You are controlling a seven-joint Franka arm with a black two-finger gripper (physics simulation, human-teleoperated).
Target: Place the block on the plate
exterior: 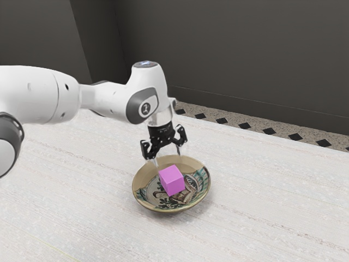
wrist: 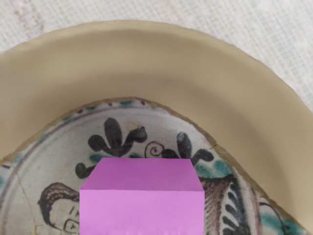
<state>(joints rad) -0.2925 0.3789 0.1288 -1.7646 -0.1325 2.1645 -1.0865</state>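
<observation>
The black gripper (exterior: 168, 156) is over the back part of the patterned plate, its fingers spread apart and open, with the tips just above and behind the block. The pink-purple block (exterior: 172, 180) appears to rest in the plate's hollow, near its middle. The broad beige rim of the plate (exterior: 143, 178) surrounds it on the pale table. In the wrist view the block (wrist: 142, 211) is large at the lower edge, squared to the hand, over the painted centre of the plate (wrist: 146, 58). Contact between block and plate is hidden.
The pale, streaked tabletop (exterior: 262, 202) extends around the plate. Beyond its far edge are a speckled floor with dark diamonds (exterior: 244, 125) and a dark wall (exterior: 245, 54).
</observation>
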